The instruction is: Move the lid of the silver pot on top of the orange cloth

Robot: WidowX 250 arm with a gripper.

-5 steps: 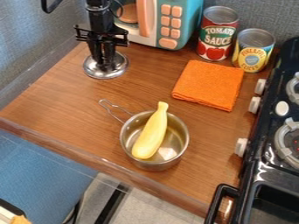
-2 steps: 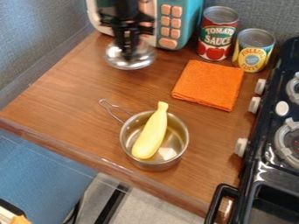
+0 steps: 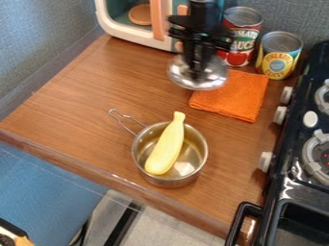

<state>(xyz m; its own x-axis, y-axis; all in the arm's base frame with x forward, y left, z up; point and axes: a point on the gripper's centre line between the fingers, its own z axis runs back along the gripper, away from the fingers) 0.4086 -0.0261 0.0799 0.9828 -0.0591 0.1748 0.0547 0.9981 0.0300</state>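
Wooden counter point(image 3: 77, 96): silver lid point(image 3: 216, 80) held at the orange cloth point(image 3: 234, 101).
My gripper point(image 3: 198, 72) is clamped on the lid, which overlaps the cloth's upper left part in view; I cannot determine its clearance. Red can point(image 3: 248, 37) and yellow can point(image 3: 277, 60) stand just behind the cloth, toy microwave point(image 3: 132, 39) farther left, black stove point(image 3: 290, 190) to its right. Nearer the camera than the cloth, silver pot point(image 3: 168, 181) sits uncovered, yellow squash point(image 3: 167, 149) inside.
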